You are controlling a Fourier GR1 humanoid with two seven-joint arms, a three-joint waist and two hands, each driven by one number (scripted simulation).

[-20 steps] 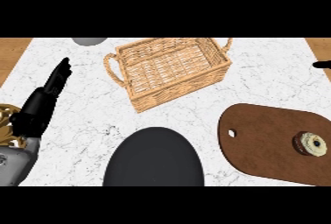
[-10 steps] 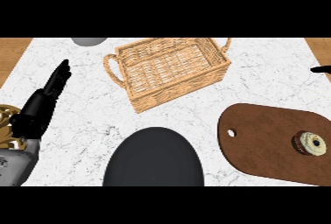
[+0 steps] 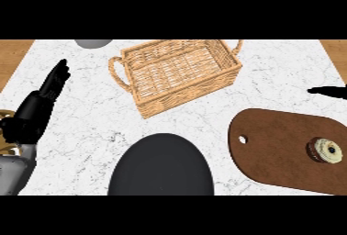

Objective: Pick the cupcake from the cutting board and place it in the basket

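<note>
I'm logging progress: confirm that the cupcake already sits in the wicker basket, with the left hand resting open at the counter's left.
Not quite. The head view shows the cupcake on the cutting board, not in the wicker basket. The left hand does rest open at the counter's left.

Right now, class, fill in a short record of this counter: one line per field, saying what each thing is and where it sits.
cupcake: on the board, near its right end
board: brown, right side of counter
basket: wicker, upper middle, nothing seen inside
plate: dark, lower middle
left robot hand: open, fingers up, at left edge
right robot hand: only a dark tip at right edge
</note>
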